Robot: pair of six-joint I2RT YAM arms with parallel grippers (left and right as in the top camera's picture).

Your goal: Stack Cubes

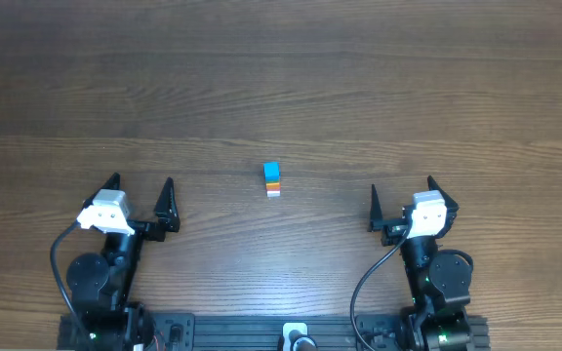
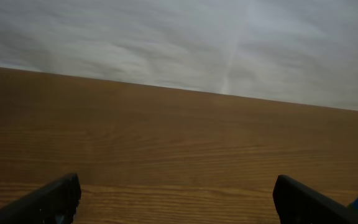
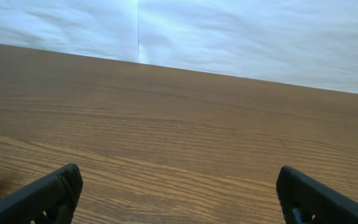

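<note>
We judge that the stacking is done, or very near to done. The stack (image 1: 272,181) stands in the middle of the table (image 1: 281,68), between the two arms and a little farther out than them. It has four cubes: the white cube (image 1: 273,193) at the bottom, the red cube on it, then the orange cube, and the blue cube (image 1: 272,171) on top.

The left gripper (image 1: 141,187) and the right gripper (image 1: 402,195) are both well apart from the stack, each with its fingers spread wide and nothing between them. In our opinion the next move only asks that the arms stay away, so that nothing pushes the stack.

The cubes are small, with flat faces and plain colours. They may be plastic or painted wood; we cannot tell which. The table is dark wood with a long grain and a smooth surface.
</note>
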